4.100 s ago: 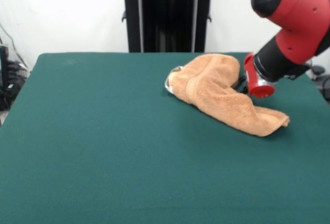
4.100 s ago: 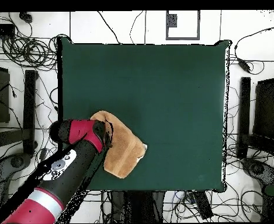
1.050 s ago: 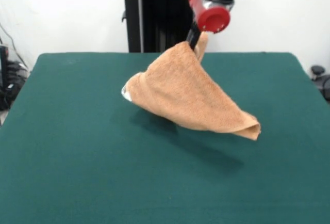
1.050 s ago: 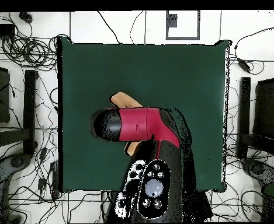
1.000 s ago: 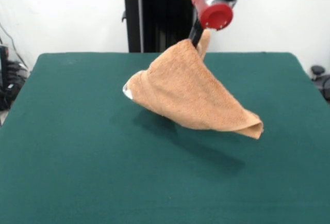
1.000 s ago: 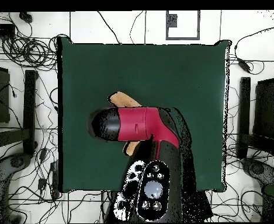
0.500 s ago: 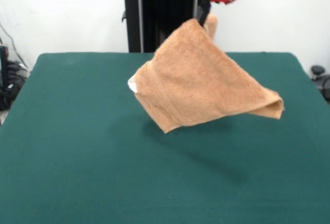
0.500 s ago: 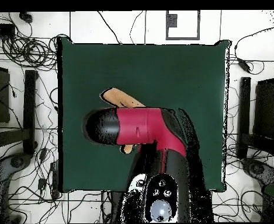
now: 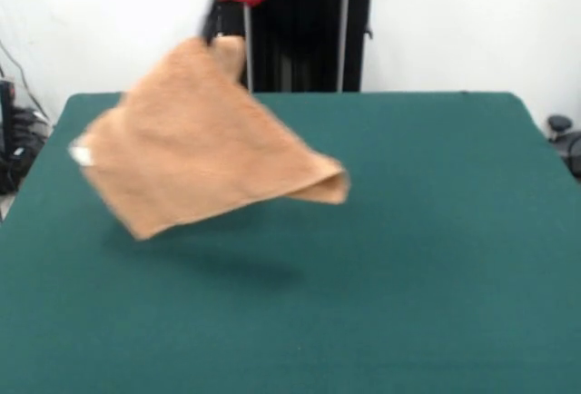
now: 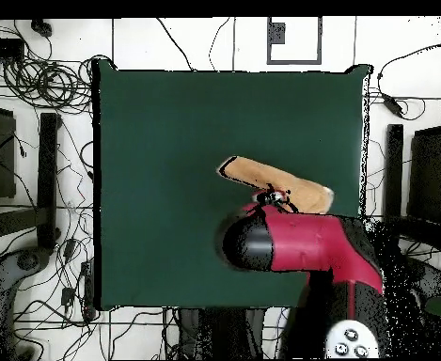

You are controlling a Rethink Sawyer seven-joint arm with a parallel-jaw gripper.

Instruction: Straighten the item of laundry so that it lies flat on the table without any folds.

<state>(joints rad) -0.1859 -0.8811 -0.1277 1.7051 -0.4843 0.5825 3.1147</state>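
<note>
The orange-tan towel (image 9: 200, 144) hangs in the air above the left part of the green table (image 9: 436, 231), spread like a sail, with one corner folded over at the right. Its small white tag (image 9: 82, 152) is at its left corner. My gripper (image 9: 216, 38) is shut on the towel's top corner, somewhat left of the table's centre. In the overhead view the towel (image 10: 261, 175) shows as a narrow strip above the table (image 10: 167, 141), and my gripper (image 10: 272, 196) is on it, with the red arm (image 10: 308, 246) behind it.
The black pedestal (image 9: 300, 40) stands behind the table's far edge. Cables (image 10: 36, 85) and dark stands (image 10: 47, 179) lie on the floor round the table. A small dark object (image 9: 556, 124) sits past the table's right edge.
The arm has swung the held towel across the table, leftward in the front view and rightward in the overhead view. The towel now flares out, clear of the cloth.
</note>
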